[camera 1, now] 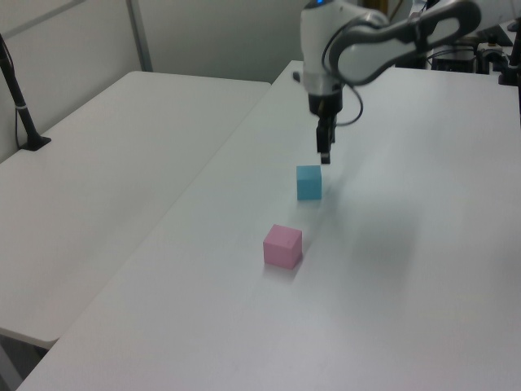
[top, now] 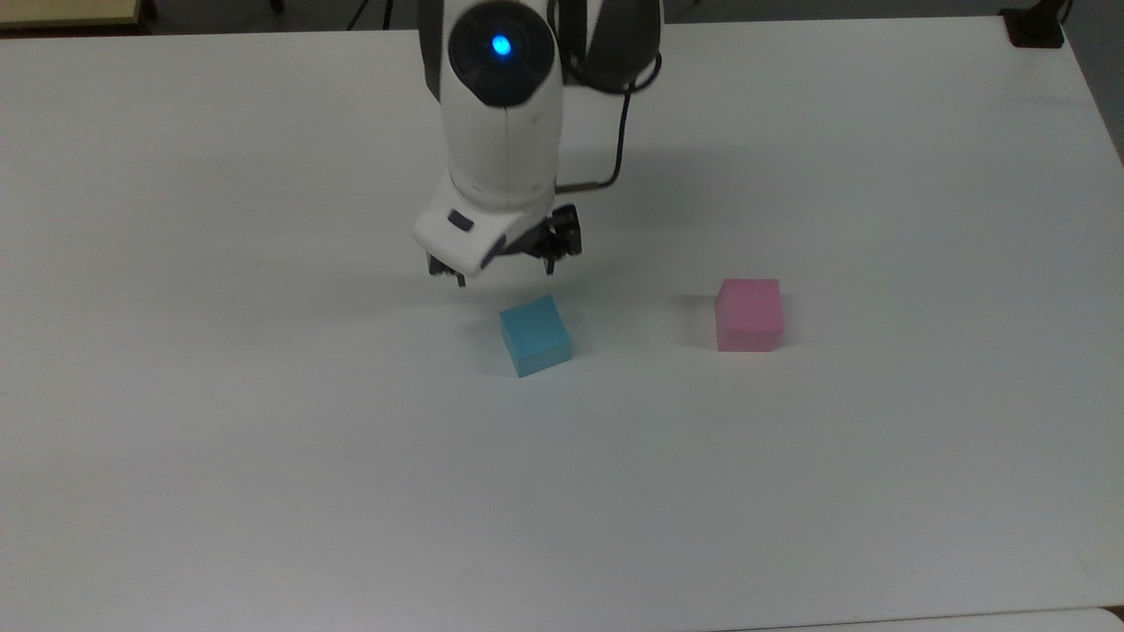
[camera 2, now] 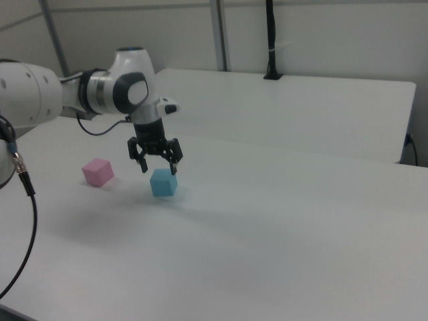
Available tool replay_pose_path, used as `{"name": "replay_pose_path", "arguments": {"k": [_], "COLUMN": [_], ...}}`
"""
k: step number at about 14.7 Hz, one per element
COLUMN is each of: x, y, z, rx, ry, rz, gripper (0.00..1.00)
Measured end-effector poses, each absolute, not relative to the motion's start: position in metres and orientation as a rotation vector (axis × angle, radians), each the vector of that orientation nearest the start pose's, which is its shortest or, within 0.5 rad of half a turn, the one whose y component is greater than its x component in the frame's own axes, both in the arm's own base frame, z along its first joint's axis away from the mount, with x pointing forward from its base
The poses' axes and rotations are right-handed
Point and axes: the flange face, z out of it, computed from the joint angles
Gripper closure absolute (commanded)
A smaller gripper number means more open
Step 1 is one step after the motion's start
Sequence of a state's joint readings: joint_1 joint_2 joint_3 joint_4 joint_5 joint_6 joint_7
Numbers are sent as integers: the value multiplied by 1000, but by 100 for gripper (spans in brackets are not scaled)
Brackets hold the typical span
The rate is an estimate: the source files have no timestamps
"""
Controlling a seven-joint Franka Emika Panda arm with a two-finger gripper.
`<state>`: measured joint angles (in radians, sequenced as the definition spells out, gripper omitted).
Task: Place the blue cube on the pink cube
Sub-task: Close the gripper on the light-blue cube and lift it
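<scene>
Resting flat on the white table (top: 263, 439), the blue cube (top: 535, 335) sat just below the claw (top: 505, 274) and slightly toward the top view's right, with a small gap of air between cube and fingertips. The cube was turned a little, so its edges were not square to the table edges. The pink cube (top: 748, 314) stood well apart from the claw toward the top view's right, also flat on the table and apart from the blue cube. In the right view the order was reversed: the pink cube (camera 2: 97, 172) lay to the right view's left of the claw (camera 2: 158, 164), and the blue cube (camera 2: 163, 182) directly under it.

Open tabletop surrounded both cubes on every side; the table edges were far from them in all views. A second table (camera 1: 89, 187) adjoined along a seam on the left view's left, with a black post (camera 1: 23, 114) standing on it.

The claw was released: its two black fingers (camera 2: 142, 162) were spread wider than the blue cube, pointed downward, and held nothing. No finger touched either cube. In the left view the claw (camera 1: 325, 155) hung just above the blue cube (camera 1: 308, 182), with the pink cube (camera 1: 282, 246) nearer the camera.
</scene>
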<state>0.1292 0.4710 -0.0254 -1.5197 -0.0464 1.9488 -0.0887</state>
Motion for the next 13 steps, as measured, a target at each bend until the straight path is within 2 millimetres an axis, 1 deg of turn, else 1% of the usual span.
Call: {"name": "replay_pose_path", "arguments": {"k": [1,2,4,5,6,7,8,9,11,13], "x": [686,693,698,699,699,699,699,700,701,704], "y": [75,78,82,86,91,95,99,100,101,111], "z": [370,349,330,323,319,317,317,318,322,333], "rx": [-3177,-3176,-3176,-3175,-3173,-3172,-3173,-3175,-3182,-3185], "ry": [-351,-360,-371,-382,-394,-403,-397,-378,-314,-229], "rz": [46,16,-7,-13,-17,-20,-28,-37,-52,-90], "gripper": [0,0,0,11,28,54,70,78,78,76]}}
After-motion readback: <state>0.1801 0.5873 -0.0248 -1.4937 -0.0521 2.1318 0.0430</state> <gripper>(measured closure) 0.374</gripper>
